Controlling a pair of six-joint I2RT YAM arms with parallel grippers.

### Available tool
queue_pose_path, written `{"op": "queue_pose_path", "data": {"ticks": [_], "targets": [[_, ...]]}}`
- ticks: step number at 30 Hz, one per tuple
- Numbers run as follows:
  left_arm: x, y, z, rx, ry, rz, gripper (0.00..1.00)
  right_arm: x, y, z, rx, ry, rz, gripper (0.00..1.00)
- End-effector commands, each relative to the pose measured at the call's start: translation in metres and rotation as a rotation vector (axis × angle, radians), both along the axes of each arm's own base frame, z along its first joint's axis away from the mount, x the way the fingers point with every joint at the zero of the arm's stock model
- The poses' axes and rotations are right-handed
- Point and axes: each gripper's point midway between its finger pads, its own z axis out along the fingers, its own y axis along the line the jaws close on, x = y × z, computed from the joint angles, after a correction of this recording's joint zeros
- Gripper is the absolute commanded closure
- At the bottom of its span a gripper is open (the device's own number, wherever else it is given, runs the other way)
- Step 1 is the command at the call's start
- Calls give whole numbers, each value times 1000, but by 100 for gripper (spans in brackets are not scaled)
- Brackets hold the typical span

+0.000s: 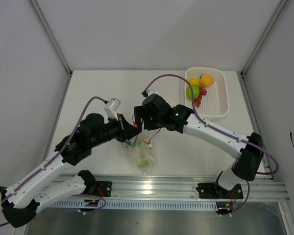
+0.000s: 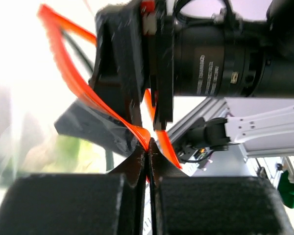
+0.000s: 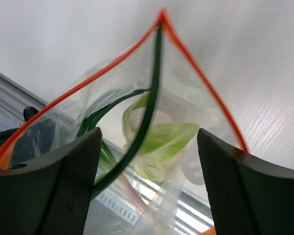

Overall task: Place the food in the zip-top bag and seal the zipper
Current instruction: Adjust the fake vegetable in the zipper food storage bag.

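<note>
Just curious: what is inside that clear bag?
A pale leafy piece and green stalks show through the zip-top bag. Anything deeper is hidden by its crinkled plastic.

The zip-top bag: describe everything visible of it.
Clear, crinkly plastic zip-top bag with a red-orange zipper along its mouth, which gapes open. The left gripper pinches one end of the strip; the right gripper stands open at the mouth. Inside lie green stalks and a pale leafy piece.

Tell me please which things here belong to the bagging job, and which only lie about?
Job: zip-top bag, zipper, leafy piece inside.
Lying about: white basket, green apple, orange fruit, red bits, metal rail.
</note>
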Motion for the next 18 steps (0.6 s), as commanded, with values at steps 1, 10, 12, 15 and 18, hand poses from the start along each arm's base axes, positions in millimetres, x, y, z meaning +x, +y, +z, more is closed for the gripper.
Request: {"op": "queue_pose_path", "data": {"ticks": [1,10,12,15,18], "targets": [[10,18,-33,148,48,78,99,-2,-8,74,148,-85,3,19],[16,13,-31,180,51,65,99,-10,-21,74,84,-136,-72,18],[18,14,-34,198,52,73,99,-10,-32,84,87,-158,-101,18],[18,16,-35,217,56,72,99,-9,-63,107,108,-212,-166,18],[17,16,-36,227,68,70,99,-4,-103,117,124,-248,-238,13]]}}
